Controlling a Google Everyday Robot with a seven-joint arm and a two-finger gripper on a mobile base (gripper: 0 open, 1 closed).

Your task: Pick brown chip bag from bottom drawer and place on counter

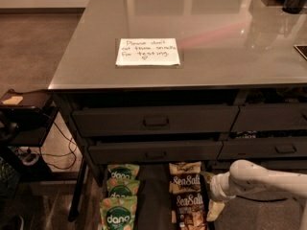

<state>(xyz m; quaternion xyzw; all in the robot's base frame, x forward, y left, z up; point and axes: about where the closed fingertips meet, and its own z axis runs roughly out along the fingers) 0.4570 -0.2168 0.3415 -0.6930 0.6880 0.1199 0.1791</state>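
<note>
In the long, shallow black-lined bottom drawer [151, 195], the crinkly brown chip bags [187, 201] lie in a column right of the green "dang" pouches [120, 195]. Each has a tan top, dark brown lower part and white "Sea Salt" lettering. The white arm's gripper [213, 190] sits just beside them at the drawer's right edge; whether it is open or closed, cannot tell. The glossy grey table [230, 56] carries a white handwritten paper note [147, 51].

Dim overall, warm brownish cast. Brightest on glossy tabletop [230, 56]: broad pale reflections toward far edge, pinkish streak right of white note [147, 51]. Deep shadow under tabletop overhang, over upper drawer fronts [156, 121]. Bottom drawer [153, 195] interior near black. Gripper [214, 202] low right, at drawer's right edge beside brown chip bag [186, 182]; pale arm [268, 176] bright against dark surround.
</note>
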